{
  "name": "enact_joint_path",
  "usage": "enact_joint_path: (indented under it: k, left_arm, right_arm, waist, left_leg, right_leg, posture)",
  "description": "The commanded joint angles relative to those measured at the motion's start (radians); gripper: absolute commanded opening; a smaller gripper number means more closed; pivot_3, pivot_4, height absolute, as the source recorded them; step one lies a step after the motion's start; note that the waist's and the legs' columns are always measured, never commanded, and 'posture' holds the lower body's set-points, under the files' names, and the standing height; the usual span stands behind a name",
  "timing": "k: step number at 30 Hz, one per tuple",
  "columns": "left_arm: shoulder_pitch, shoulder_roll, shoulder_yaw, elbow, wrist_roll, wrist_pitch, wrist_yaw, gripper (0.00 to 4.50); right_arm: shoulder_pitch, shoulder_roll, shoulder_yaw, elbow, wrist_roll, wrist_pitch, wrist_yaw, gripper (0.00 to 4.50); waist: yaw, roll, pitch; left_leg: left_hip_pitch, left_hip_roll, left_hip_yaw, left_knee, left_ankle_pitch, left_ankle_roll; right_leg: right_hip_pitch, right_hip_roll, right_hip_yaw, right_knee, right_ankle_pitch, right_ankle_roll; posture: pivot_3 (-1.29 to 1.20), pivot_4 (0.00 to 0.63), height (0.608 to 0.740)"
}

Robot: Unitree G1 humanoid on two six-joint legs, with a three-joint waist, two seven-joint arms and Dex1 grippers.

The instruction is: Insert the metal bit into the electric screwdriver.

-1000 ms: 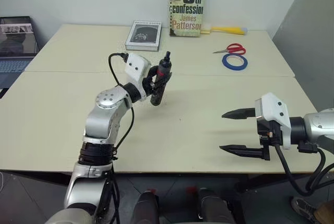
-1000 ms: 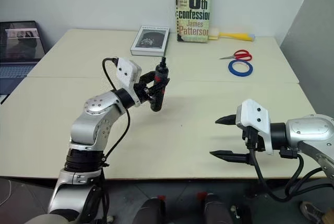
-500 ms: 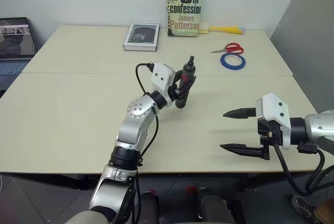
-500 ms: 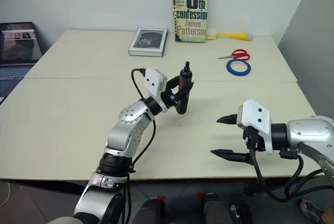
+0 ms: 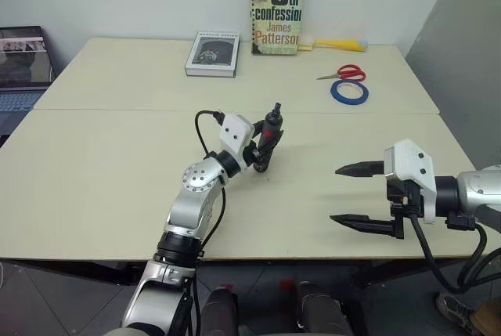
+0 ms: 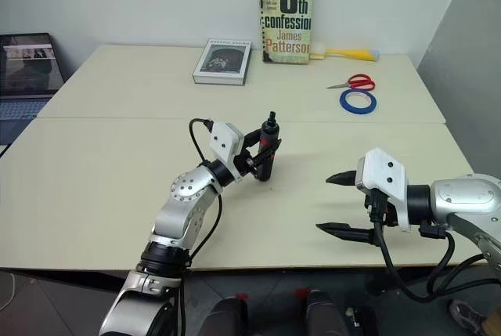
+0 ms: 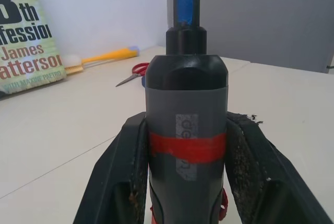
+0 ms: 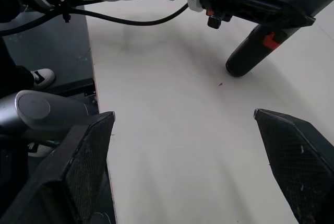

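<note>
The electric screwdriver (image 5: 267, 137) is gripped between the closed fingers (image 7: 122, 177) of the left gripper (image 5: 258, 148), just above the middle of the worktop (image 5: 102, 156). It is held tilted, with its narrow chuck tip raised toward one o'clock and its butt end close over the worktop surface. A red band around the black body is seen in the left wrist view, level with the finger pads.

The right gripper (image 5: 358, 195) is held at about four o'clock from the screwdriver, well apart from it, near the worktop's front edge. Its fingers (image 8: 292, 166) are spread wide, with nothing between them.

At the far edge of the worktop, toward twelve o'clock, a paperback book (image 5: 277, 9) is stood upright against the wall.
</note>
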Motion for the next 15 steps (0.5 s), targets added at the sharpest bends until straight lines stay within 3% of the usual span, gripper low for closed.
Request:
enact_joint_path:
  k: [1, 15]
  left_arm:
    - [0.026, 0.025, 0.016, -0.067, -0.008, 0.02, 0.003, 1.67]
    - [0.072, 0.051, 0.04, -0.171, -0.04, 0.083, 0.031, 1.67]
  right_arm:
    - [-0.016, -0.011, -0.033, -0.012, 0.004, -0.015, 0.004, 4.5]
    - [-0.031, -0.011, -0.017, 0.007, -0.014, -0.034, 0.021, 4.5]
  waist:
    - [0.0, 0.0, 0.0]
    - [-0.001, 0.0, 0.0]
  left_leg:
    - [0.0, 0.0, 0.0, 0.0, 0.0, 0.0]
    - [0.0, 0.0, 0.0, 0.0, 0.0, 0.0]
  right_leg:
    - [0.0, 0.0, 0.0, 0.0, 0.0, 0.0]
    - [0.0, 0.0, 0.0, 0.0, 0.0, -0.001]
  posture:
    - [0.0, 0.15, 0.74]
    - [0.0, 0.15, 0.74]
